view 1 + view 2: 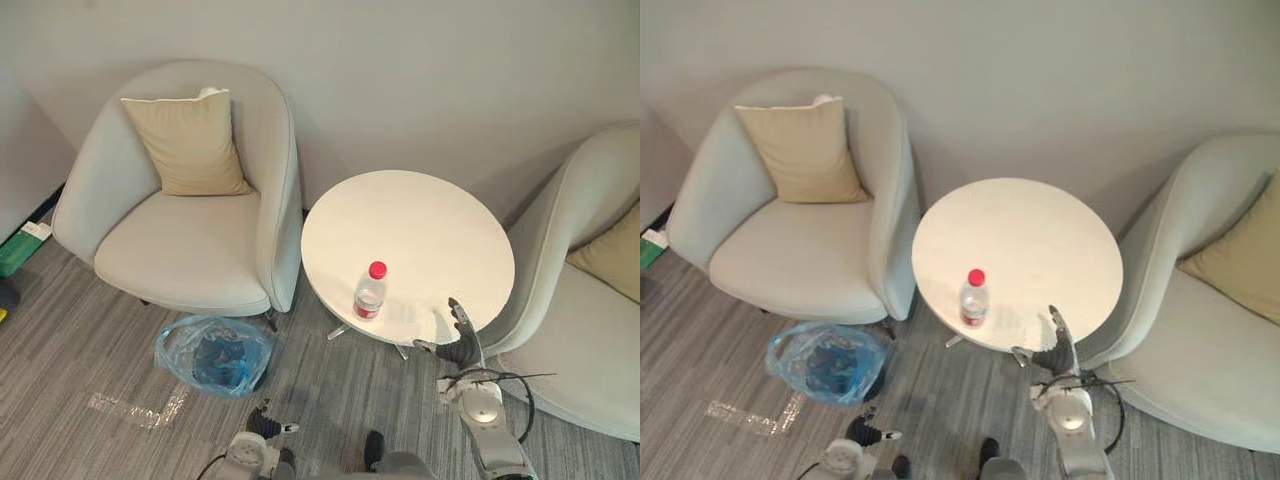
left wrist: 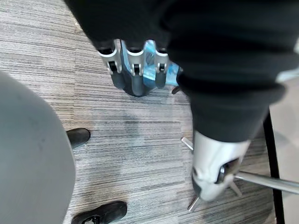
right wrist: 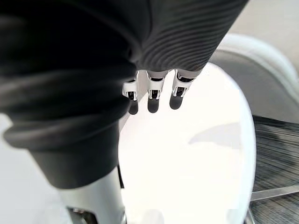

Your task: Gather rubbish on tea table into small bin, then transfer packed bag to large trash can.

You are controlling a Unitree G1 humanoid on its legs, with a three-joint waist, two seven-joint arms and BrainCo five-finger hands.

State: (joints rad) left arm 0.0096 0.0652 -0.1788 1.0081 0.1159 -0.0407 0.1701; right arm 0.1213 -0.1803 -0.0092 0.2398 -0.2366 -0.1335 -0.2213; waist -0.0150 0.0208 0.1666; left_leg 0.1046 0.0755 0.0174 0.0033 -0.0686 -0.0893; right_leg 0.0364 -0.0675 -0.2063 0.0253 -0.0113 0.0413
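Note:
A clear plastic bottle with a red cap stands upright near the front edge of the round white tea table. On the carpet left of the table sits the small bin lined with a blue plastic bag, its mouth open. My right hand is raised at the table's front right edge, right of the bottle and apart from it, open with fingers straight over the tabletop. My left hand hangs low over the carpet just in front of the bin, open and empty, its fingers pointing at the blue bag.
A pale armchair with a beige cushion stands left of the table, right behind the bin. Another armchair stands close on the right. The table's metal legs spread underneath. A clear tape mark lies on the carpet.

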